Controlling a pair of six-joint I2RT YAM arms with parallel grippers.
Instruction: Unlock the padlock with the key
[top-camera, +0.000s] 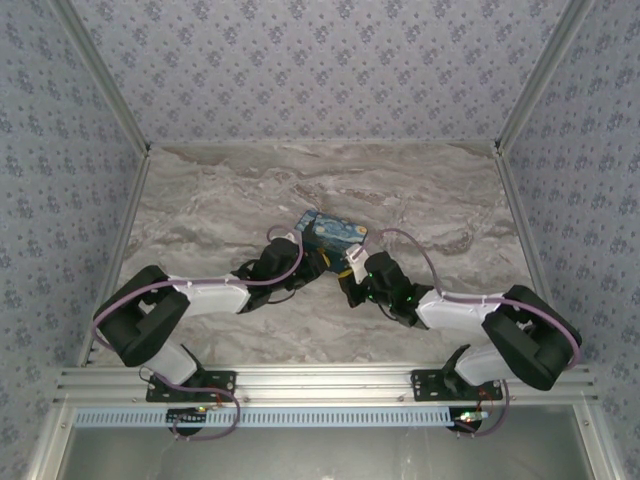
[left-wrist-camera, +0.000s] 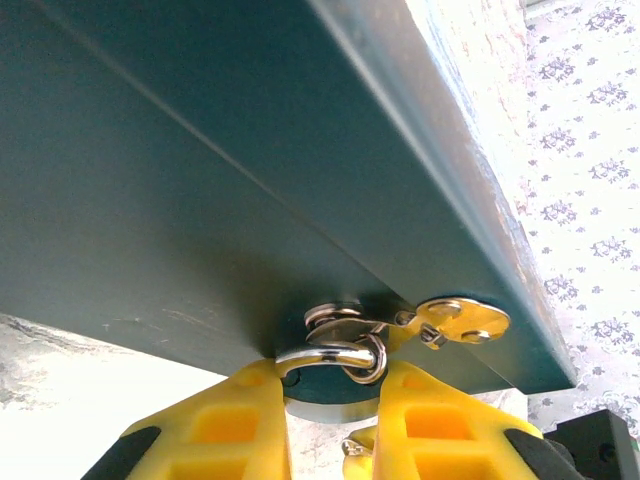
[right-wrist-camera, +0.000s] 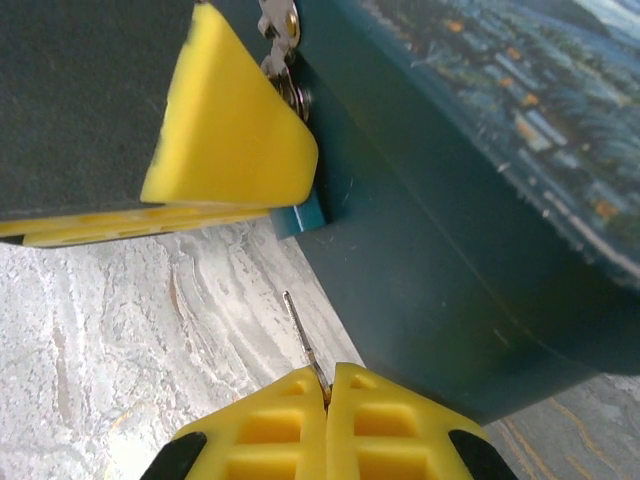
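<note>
The padlock (left-wrist-camera: 330, 392) is a small teal body whose silvery shackle (left-wrist-camera: 325, 354) runs through the latch ring of the tin box (left-wrist-camera: 200, 150). My left gripper (left-wrist-camera: 335, 388) is shut on the padlock's body, one yellow finger on each side. In the right wrist view, a teal corner of the padlock (right-wrist-camera: 301, 214) pokes out below the left finger (right-wrist-camera: 230, 130). My right gripper (right-wrist-camera: 327, 385) is shut on the key (right-wrist-camera: 303, 338), a thin dark pin pointing up toward the padlock with a gap between them. In the top view, both grippers (top-camera: 318, 262) (top-camera: 350, 272) meet at the box's near side.
The swirl-painted tin box (top-camera: 335, 232) lies mid-table on the marble top (top-camera: 220, 200), and its dark side wall (right-wrist-camera: 450, 230) stands close to the right of the key. A silvery latch plate (left-wrist-camera: 462, 320) sticks out beside the shackle. Patterned walls enclose the table.
</note>
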